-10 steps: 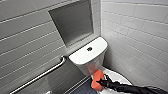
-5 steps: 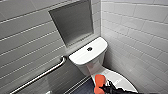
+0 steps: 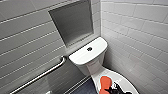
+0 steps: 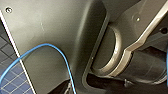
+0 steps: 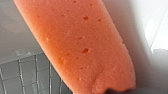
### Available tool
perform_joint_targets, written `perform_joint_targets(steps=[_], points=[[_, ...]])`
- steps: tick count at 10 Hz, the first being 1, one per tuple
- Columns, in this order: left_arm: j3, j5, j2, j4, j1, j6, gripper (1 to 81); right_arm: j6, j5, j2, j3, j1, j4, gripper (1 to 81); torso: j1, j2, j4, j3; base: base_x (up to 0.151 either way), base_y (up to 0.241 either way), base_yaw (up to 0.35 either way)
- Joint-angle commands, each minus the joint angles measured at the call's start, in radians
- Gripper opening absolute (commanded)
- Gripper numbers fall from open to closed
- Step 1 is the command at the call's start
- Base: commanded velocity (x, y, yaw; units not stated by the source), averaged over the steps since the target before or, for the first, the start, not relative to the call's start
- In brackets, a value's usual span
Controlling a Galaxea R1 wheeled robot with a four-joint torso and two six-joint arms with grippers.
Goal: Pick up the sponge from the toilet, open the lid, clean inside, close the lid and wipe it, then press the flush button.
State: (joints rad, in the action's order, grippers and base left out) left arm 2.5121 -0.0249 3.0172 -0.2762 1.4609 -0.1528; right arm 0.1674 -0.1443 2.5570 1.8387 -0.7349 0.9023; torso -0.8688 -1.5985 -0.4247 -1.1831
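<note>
The right gripper [image 3: 111, 88] pinches the sponge [image 3: 105, 82] by its near end, above the lid [image 3: 123, 79] of the toilet [image 3: 88, 59], close to its tank-side edge. The sponge's long axis runs from the gripper towards the tank. The right arm is nearer.

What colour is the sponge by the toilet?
Orange-red, with a few small darker pores. The sponge shows best in the right wrist view.
</note>
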Motion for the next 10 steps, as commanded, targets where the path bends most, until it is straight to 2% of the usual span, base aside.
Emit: perform_joint_targets(steps=[1,4,8,9,10], points=[[-0.001,-0.073,-0.013,0.000,0.011,0.009,81.1,-0.003,-0.185,-0.212,-0.297,0.005,0.039,1.0,0.000,0.000,0.000,0.000,0.000,0.000,0.000],[-0.004,-0.073,-0.017,-0.003,0.011,0.009,81.1,-0.002,-0.219,-0.298,-0.383,-0.071,0.040,1.0,0.000,0.000,0.000,0.000,0.000,0.000,0.000],[-0.006,-0.073,-0.017,-0.005,0.011,0.009,81.1,0.000,-0.222,-0.318,-0.388,-0.196,0.037,1.0,0.000,0.000,0.000,0.000,0.000,0.000,0.000],[-0.006,-0.073,-0.017,-0.006,0.011,0.009,81.1,0.000,-0.242,-0.337,-0.410,-0.212,0.032,1.0,0.000,0.000,0.000,0.000,0.000,0.000,0.000],[-0.006,-0.073,-0.017,-0.006,0.011,0.010,81.1,0.006,-0.308,-0.369,-0.478,-0.223,0.024,1.0,0.000,0.000,0.000,0.000,0.000,0.000,0.000]])
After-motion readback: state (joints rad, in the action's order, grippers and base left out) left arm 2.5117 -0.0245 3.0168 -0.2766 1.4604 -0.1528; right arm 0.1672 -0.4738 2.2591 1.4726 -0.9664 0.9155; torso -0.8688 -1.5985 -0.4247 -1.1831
